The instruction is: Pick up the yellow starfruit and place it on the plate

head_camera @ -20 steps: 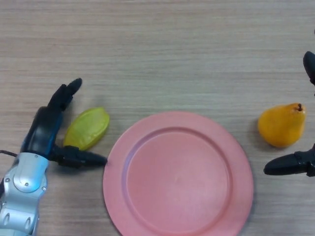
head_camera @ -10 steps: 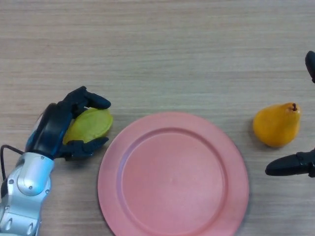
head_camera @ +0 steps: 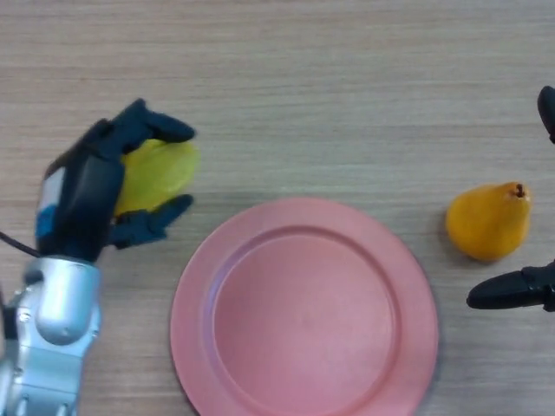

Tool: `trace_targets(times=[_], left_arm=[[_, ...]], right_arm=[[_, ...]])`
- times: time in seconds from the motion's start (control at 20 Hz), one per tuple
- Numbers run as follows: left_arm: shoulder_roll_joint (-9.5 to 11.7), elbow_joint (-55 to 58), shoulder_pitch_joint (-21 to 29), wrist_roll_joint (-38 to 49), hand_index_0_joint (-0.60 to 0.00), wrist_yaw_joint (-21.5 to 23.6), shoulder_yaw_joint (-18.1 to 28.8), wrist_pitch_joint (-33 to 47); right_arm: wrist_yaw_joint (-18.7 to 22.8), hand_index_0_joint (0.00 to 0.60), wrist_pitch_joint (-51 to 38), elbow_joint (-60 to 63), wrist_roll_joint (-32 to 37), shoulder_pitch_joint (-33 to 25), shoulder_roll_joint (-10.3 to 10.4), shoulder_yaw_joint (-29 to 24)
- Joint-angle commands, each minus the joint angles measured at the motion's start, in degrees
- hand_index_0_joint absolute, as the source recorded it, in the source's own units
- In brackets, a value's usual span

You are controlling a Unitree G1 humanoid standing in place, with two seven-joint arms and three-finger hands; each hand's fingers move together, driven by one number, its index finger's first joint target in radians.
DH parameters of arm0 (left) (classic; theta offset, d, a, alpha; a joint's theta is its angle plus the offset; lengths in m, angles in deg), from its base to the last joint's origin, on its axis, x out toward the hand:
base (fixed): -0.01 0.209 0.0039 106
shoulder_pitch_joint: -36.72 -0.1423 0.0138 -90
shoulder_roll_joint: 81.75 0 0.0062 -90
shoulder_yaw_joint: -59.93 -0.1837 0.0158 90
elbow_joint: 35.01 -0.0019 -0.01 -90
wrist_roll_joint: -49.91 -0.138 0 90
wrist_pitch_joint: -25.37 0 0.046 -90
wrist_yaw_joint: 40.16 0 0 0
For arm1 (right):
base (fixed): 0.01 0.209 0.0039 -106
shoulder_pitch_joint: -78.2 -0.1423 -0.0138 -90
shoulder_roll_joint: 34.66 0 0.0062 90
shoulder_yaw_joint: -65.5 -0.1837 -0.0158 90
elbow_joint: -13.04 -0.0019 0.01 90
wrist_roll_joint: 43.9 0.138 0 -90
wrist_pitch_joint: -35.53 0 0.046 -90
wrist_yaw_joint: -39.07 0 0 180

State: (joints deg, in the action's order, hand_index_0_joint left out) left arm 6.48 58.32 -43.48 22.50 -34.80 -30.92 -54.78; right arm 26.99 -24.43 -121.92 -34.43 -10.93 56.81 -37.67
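Plate point(head_camera: 303, 308), pink, round: one. Lies nearest the camera on the counter point(head_camera: 347, 87), its left rim just beside the lower tip of the left hand's fingers point(head_camera: 156, 130); bare, nothing on it.

Left hand point(head_camera: 87, 186), black: one. Fingers curled over the top of the starfruit point(head_camera: 156, 173), thumb hooked under its lower edge; the hand has hold of the fruit between them, with much of the fruit's right end showing past the fingertips. The fruit is lifted off the counter.

Starfruit, yellow-green: one. Sits inside the left hand's grasp, left of the plate and a little beyond its rim, not over it.

Right hand point(head_camera: 512, 290), black: one, only partly in view at the right edge. One dark tip points toward the plate's right side, another dark part shows higher at the edge; this hand is spread. It holds nothing visible.

Pear point(head_camera: 487, 221), orange-yellow, with stem: one. Lies between the two visible parts of the right hand, near but not touching the plate.

Risks, as judged:
- The fruit looks smooth and ridged and is held toward one end; it may pivot or slip out during the carry to the right.
- A low carry may catch the plate's raised rim and shove the plate.
- A release near the rim may let the fruit roll back onto the counter.
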Motion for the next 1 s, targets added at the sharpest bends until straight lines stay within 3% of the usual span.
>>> trace_targets(times=[0.05, 0.25, 0.4, 0.45, 0.5, 0.6, 0.65, 0.7, 0.75, 0.8, 0.85, 0.9, 1.0], left_arm=[[-0.6, 7.3, -1.8, -0.5, -0.600, -6.6, -2.1, 4.1], [-2.5, 10.8, -5.3, 1.5, -0.600, -17.9, -6.7, 0.1], [-2.6, 8.1, -5.0, 0.1, -0.600, -20.5, -7.6, 0.9], [-1.7, 4.5, -3.5, -7.4, -0.600, -21.7, -8.2, 4.1], [-2.0, 3.8, -2.9, -9.0, -0.600, -22.2, -8.0, 4.2], [-2.8, 4.4, -2.1, -5.2, -0.600, -21.9, -8.1, -1.1], [-3.0, 4.5, -1.9, -5.9, -0.549, -20.8, -7.5, -0.5], [-3.1, 4.5, -1.9, -5.9, -0.450, -20.7, -7.5, -0.5], [-3.1, 4.3, -1.9, -6.1, -0.299, -20.3, -7.6, -0.4], [-3.2, 4.1, -1.9, -6.4, -0.200, -19.9, -7.6, -0.3], [-3.2, 4.0, -2.1, -6.9, -0.056, -19.0, -7.8, 0.4], [-3.2, 4.1, -2.2, -7.2, 0.000, -19.0, -7.9, 0.6], [-3.3, 6.3, -2.3, -3.4, 0.000, -18.4, -6.9, 0.0]], right_arm=[[0.8, 0.000, -5.5, -2.7, 1.6, -1.0, -1.8, -3.7], [1.1, 0.000, -5.7, -2.1, 1.3, -1.3, -1.8, -3.4], [1.0, 0.000, -5.0, -2.1, 1.7, -1.5, -2.1, -3.4], [0.6, 0.000, -4.1, -2.7, 2.2, -1.6, -2.3, -4.1], [0.6, 0.000, -4.3, -2.7, 2.2, -1.7, -2.3, -4.2], [0.5, 0.000, -4.7, -2.6, 1.8, -1.6, -2.3, -4.3], [0.2, 0.000, -6.1, -2.4, 1.1, -1.0, -2.1, -4.5], [0.3, 0.000, -6.1, -2.4, 1.2, -1.1, -2.1, -4.5], [0.5, 0.000, -6.3, -2.4, 0.9, -1.2, -2.2, -4.5], [0.5, 0.000, -6.6, -2.3, 0.7, -1.2, -2.1, -4.5], [0.8, 0.000, -8.1, -1.9, -0.4, -1.0, -1.9, -4.1], [0.9, 0.000, -8.8, -1.7, -1.0, -0.9, -1.8, -3.8], [1.3, 0.000, -7.4, -2.3, -0.6, -1.3, -1.8, -3.6]])
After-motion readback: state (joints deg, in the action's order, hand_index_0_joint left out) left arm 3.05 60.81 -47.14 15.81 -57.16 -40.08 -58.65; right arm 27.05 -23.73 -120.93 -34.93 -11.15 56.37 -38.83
